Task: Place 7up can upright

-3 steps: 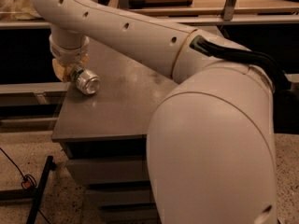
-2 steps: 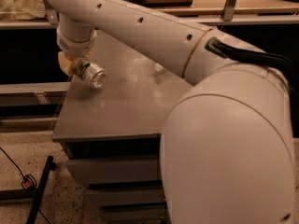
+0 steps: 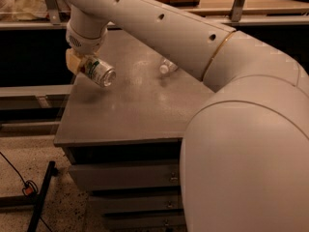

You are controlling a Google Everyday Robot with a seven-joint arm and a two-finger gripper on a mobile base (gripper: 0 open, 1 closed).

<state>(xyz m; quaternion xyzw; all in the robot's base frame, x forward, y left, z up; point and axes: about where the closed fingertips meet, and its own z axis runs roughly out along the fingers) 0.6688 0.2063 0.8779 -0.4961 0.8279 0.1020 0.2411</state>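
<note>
1. My gripper (image 3: 82,65) hangs over the 9 o'clock edge of the table (image 3: 130,112), clenched on the can (image 3: 100,72).
2. The can is tilted, its shiny end pointing to 4 o'clock, clear of the tabletop.
3. A bottle (image 3: 167,67) lies at 3 o'clock from the can, well apart, half hidden by my arm (image 3: 159,28).

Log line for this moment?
gripper: over table left edge | jaws: shut on can | can: tilted, not upright
</note>
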